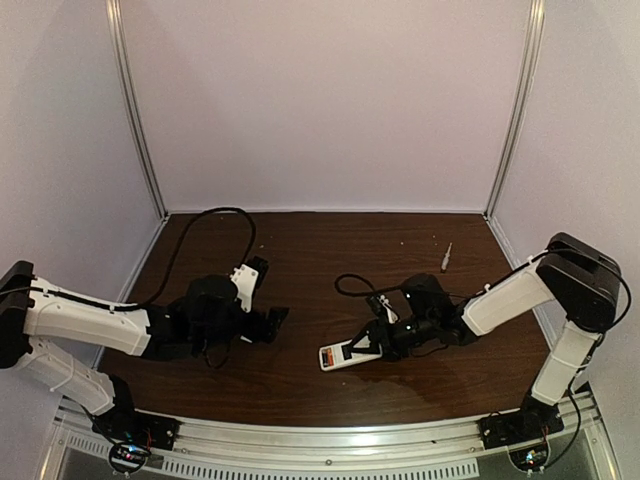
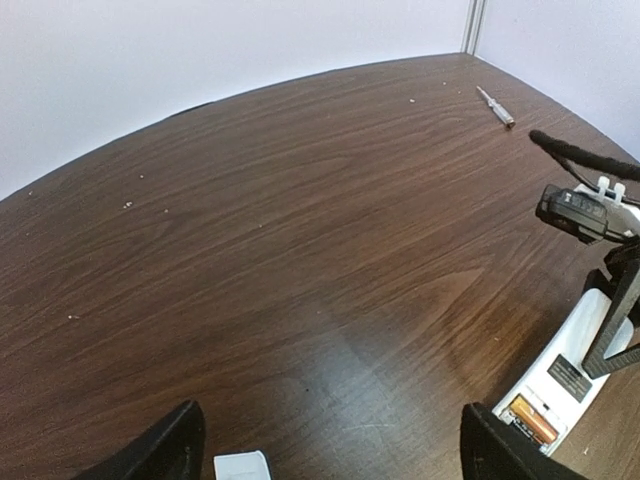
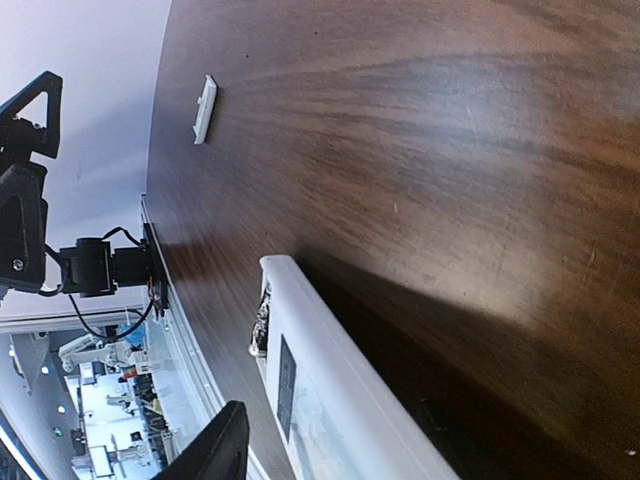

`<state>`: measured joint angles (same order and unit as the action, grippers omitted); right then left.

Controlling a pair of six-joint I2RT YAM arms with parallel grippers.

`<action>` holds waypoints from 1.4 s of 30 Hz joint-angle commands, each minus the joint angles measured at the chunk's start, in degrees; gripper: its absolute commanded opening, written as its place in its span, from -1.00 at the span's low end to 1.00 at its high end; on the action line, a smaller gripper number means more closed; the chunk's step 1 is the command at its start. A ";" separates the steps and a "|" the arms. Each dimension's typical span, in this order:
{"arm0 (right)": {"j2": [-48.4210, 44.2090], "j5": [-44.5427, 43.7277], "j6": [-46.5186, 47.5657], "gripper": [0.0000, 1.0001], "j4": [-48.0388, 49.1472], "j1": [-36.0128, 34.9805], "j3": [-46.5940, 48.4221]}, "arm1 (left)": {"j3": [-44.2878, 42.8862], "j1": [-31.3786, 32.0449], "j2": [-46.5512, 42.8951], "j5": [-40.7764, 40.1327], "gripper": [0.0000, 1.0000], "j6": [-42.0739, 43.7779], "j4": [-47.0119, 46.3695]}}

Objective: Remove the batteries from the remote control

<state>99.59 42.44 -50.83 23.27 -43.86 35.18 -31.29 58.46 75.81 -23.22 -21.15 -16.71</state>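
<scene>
The white remote control lies on the brown table with its open battery bay facing up. An orange battery sits in that bay, also seen as an orange spot. My right gripper straddles the remote's far end. In the right wrist view the remote runs between the jaws, and the one finger that shows stands off it with a gap. My left gripper is wide open over bare table, left of the remote. A silvery-grey battery cannot be made out.
A small white cover piece lies by the left gripper's far finger, seen too from above and from the right wrist. A thin silvery stick lies near the back right wall. A black cable loops behind the left arm.
</scene>
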 commanded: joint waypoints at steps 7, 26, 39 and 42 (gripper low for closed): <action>-4.91 -15.78 9.16 0.93 -20.38 0.71 3.26 | -0.36 0.07 0.75 -1.74 0.80 1.11 -2.10; -17.29 -33.78 14.25 0.99 -37.60 0.79 4.37 | 0.03 0.04 0.23 -2.27 0.80 1.85 -2.37; -20.87 -58.95 15.20 0.94 -47.90 4.01 13.16 | -2.86 0.07 4.31 3.00 0.80 2.52 -3.70; -18.90 -59.48 13.26 0.88 -48.74 7.01 16.27 | -2.66 0.07 3.45 4.01 0.80 2.29 -3.70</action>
<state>78.63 -10.94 -35.33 -22.26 -40.12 47.83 -32.58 58.46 80.09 -21.37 -19.35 -18.06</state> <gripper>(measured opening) 0.953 0.900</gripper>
